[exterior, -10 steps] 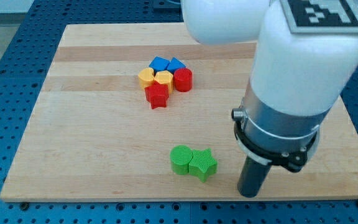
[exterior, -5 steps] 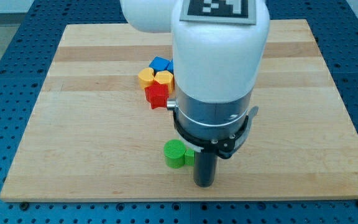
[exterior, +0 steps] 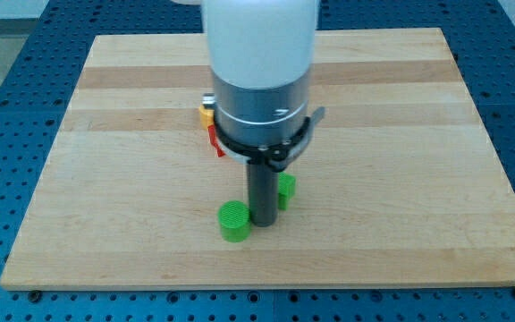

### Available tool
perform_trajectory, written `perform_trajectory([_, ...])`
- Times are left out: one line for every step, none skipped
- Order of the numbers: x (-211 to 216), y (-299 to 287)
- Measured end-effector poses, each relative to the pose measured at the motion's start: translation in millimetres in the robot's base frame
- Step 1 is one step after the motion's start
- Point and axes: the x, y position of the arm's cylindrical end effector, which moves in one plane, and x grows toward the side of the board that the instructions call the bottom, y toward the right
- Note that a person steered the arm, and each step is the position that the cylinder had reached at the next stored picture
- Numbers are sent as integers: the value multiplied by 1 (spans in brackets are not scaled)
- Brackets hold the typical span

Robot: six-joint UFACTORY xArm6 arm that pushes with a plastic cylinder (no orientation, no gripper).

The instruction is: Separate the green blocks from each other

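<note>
The wooden surface [exterior: 105, 179] lay flat on a blue base with little holes [exterior: 7, 116]. Most of the wood on the view's left side was bare.

Going right, a green round block [exterior: 234, 221] sat low on the wood, near the view's bottom. Up above it, a small bit of a yellow block [exterior: 206, 113] and a small bit of a red block [exterior: 215, 140] peeked out from behind the big arm. Their shapes could not be made out, because the arm hid nearly all of them.

Next came the arm [exterior: 259, 80] itself, white on top with a grey ring, standing right in the middle. Its dark rod went straight down, and my tip [exterior: 260, 223] rested on the wood just beside the green round block, on its right. It looked like it touched that block, but this was hard to be sure of.

Right of the rod, a second green block [exterior: 285, 190] showed only partly. It sat a little higher up than the round one. The rod stood between the two green blocks, so they were apart.

There was no gripper on this arm, only the rod.
</note>
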Motion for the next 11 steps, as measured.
perform_trajectory([0, -11])
perform_trajectory([0, 5])
perform_trajectory([-3, 32])
perform_trajectory([-19, 32])
perform_trajectory([-31, 22])
perform_trajectory([-44, 14])
perform_trajectory([-57, 13])
perform_trajectory([-64, 13])
perform_trajectory([-65, 13])
perform_trajectory([-71, 13])
perform_trajectory([-84, 13])
